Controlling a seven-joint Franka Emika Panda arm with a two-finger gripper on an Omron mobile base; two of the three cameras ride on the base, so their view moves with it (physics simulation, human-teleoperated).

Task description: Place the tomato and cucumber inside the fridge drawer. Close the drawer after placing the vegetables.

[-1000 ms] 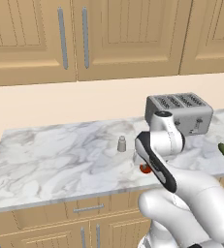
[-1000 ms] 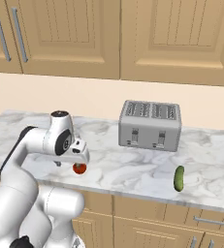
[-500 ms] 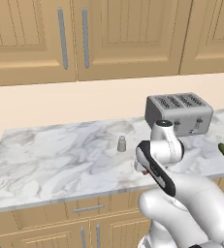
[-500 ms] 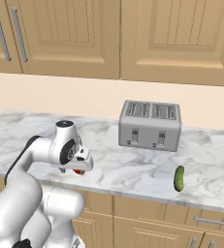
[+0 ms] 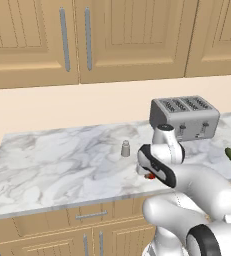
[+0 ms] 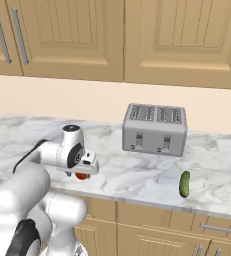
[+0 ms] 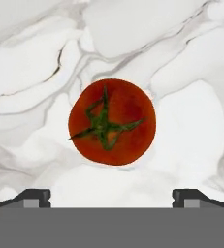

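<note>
The tomato (image 7: pixel 112 122) lies on the worktop (image 5: pixel 62 165) near its front edge, directly under the end effector (image 6: pixel 82 172), whose fingers stand wide apart on either side of it. The shaker (image 5: pixel 125 148) stands left of and behind the tomato. The toaster (image 6: pixel 155 129) sits far back to the right. The cucumber (image 6: pixel 185 184) lies near the front edge, well right of the tomato.

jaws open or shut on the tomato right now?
Open. In the hand view both fingertips sit wide apart with the tomato lying between and ahead of them on the marble counter, untouched.
</note>
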